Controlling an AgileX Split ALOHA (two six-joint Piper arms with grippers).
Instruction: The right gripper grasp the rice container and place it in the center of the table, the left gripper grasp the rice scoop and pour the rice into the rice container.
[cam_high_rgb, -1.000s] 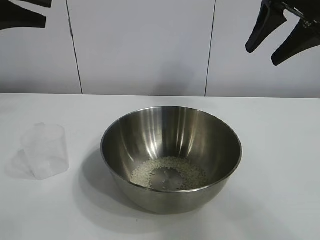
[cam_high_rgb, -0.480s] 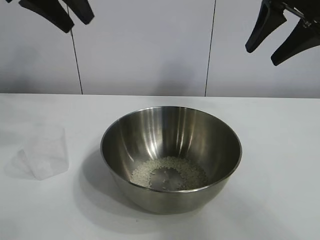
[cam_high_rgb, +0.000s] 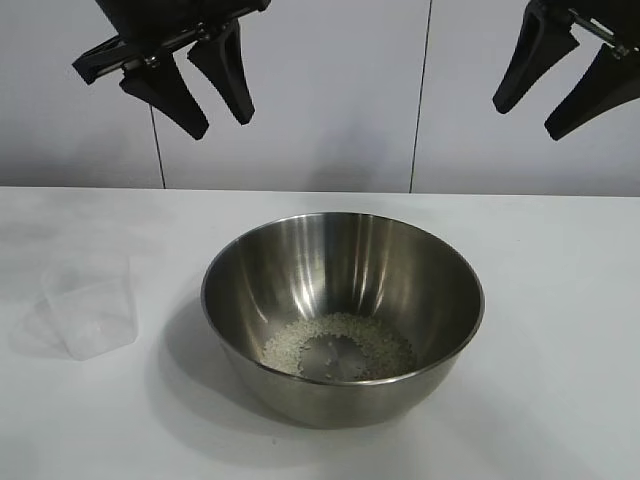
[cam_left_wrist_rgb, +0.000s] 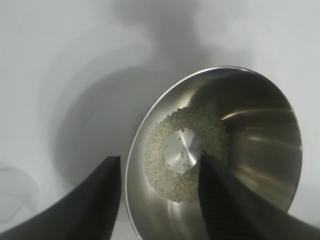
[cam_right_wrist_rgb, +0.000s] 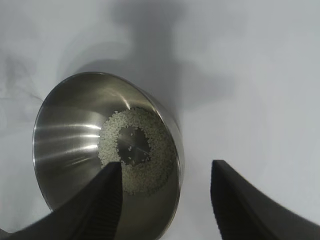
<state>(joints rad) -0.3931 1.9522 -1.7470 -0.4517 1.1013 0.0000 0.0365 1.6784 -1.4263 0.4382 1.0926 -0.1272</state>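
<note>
The steel rice container (cam_high_rgb: 342, 315) stands in the middle of the white table (cam_high_rgb: 560, 300), with a ring of rice (cam_high_rgb: 340, 345) on its bottom. It also shows in the left wrist view (cam_left_wrist_rgb: 215, 155) and the right wrist view (cam_right_wrist_rgb: 107, 145). The clear rice scoop (cam_high_rgb: 90, 310) stands upright and empty on the table left of the bowl. My left gripper (cam_high_rgb: 220, 125) hangs open and empty high above the table, up and left of the bowl. My right gripper (cam_high_rgb: 530, 120) is open and empty, high at the upper right.
A white panelled wall (cam_high_rgb: 300, 90) stands behind the table. The bowl casts a shadow (cam_high_rgb: 180, 360) toward the scoop.
My left gripper has swung in from the top left corner and come down and right toward the bowl. The scoop, bowl and right gripper have stayed put.
</note>
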